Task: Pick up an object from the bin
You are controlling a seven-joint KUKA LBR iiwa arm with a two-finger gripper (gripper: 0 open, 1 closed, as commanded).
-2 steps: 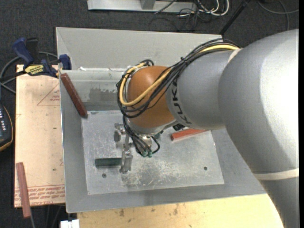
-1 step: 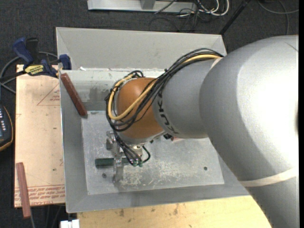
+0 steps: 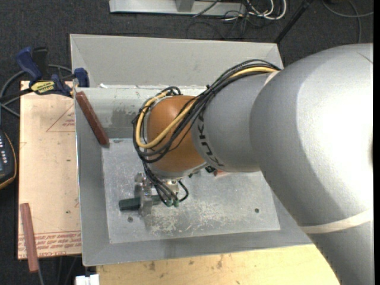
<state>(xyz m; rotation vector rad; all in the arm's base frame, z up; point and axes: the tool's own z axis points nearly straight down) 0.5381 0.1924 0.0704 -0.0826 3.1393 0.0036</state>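
Down toward the lower left of the frame, the gripper (image 3: 146, 199) sits close to the floor of the grey metal bin (image 3: 237, 209), below the arm's rounded orange cover (image 3: 172, 141) and its loops of black and yellow cable (image 3: 141, 129). Whether it is wide or narrow cannot be told; cover and cables stand in the way. A small dark green block-shaped thing (image 3: 127, 205) lies on the floor just left of the gripper, seemingly touching it. A long reddish-brown wooden strip (image 3: 92, 119) leans at the bin's left wall, upper left, well apart. The broad silver arm (image 3: 297, 135) covers the bin's right side.
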